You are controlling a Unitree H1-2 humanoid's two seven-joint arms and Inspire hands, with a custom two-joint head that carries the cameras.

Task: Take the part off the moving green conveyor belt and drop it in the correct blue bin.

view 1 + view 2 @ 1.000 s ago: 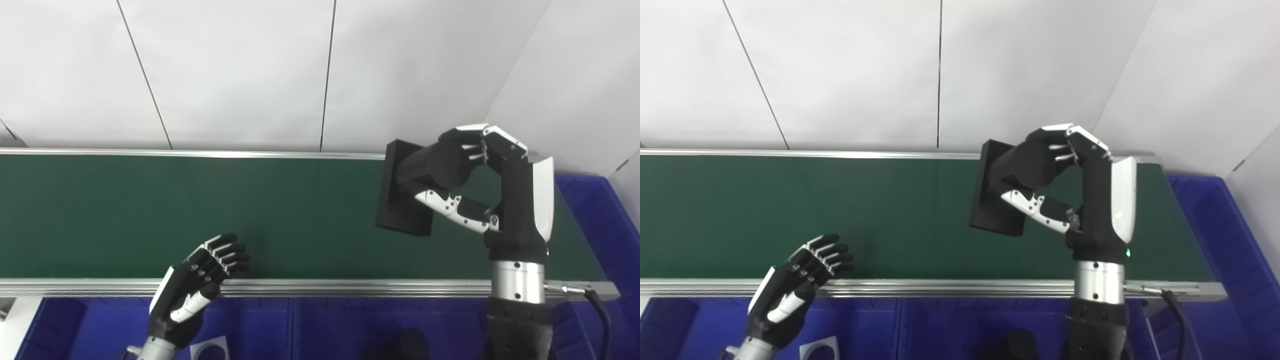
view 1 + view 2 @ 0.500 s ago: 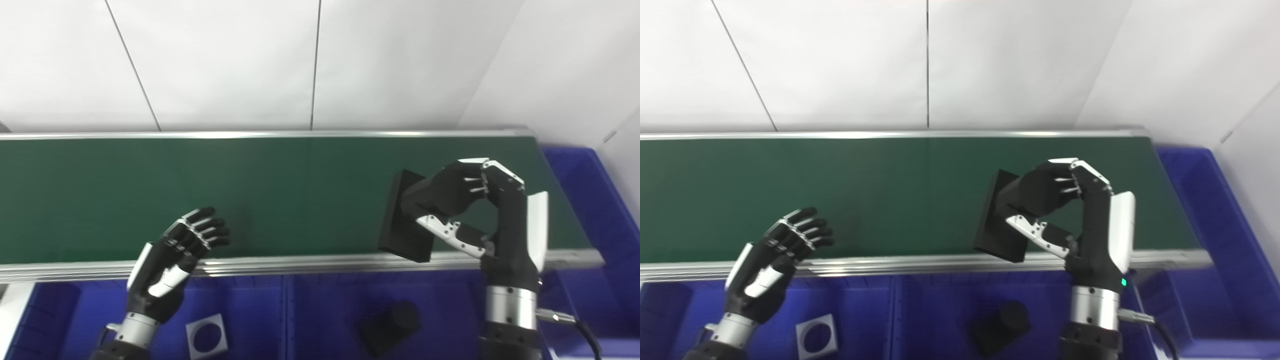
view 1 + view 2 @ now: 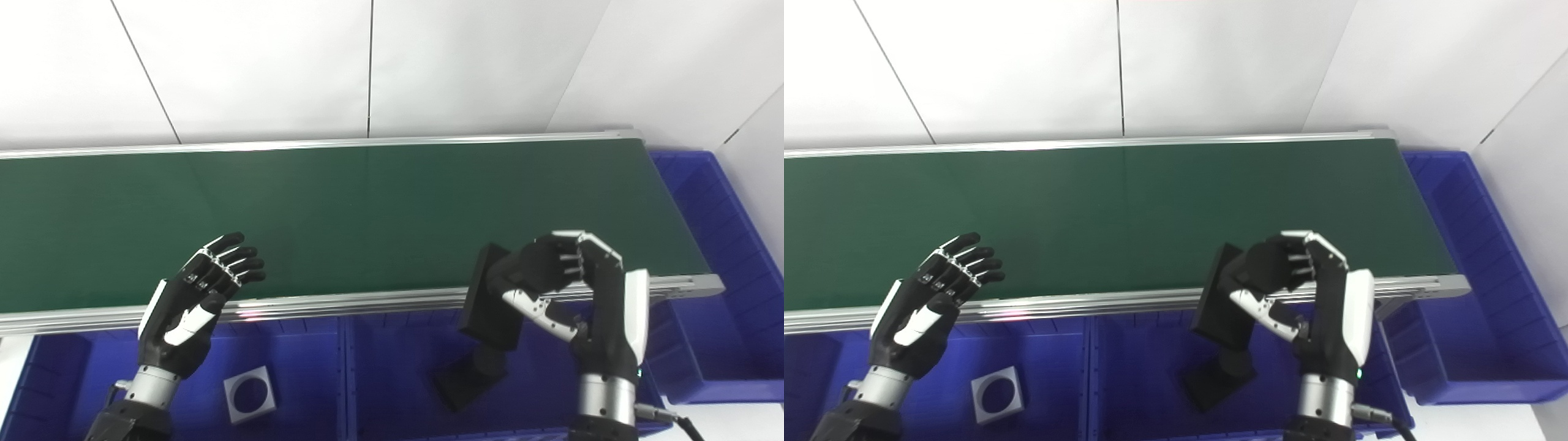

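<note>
A flat black rectangular plastic part (image 3: 490, 300) is held in the right hand (image 3: 576, 294), whose fingers (image 3: 554, 266) and thumb are closed on a stub projecting from the plate's face; the plate is carried tilted, in the air, at the near aluminium rail (image 3: 367, 301) of the long dark green conveyor belt (image 3: 343, 214) and above the middle blue plastic bin (image 3: 392, 367). In that bin, directly below the held part, a second black part with a square base and a round stub (image 3: 468, 373) is seen lying on the floor. The left hand (image 3: 193, 306) is raised at the belt's near edge, its fingers (image 3: 236, 263) spread apart and nothing held. In the left blue plastic bin (image 3: 294, 367), a small grey square block with a round hole (image 3: 248, 394) is found lying flat. A further blue plastic bin (image 3: 710, 245) is placed at the belt's right end. White wall panels (image 3: 257, 61) are seen behind the belt.
</note>
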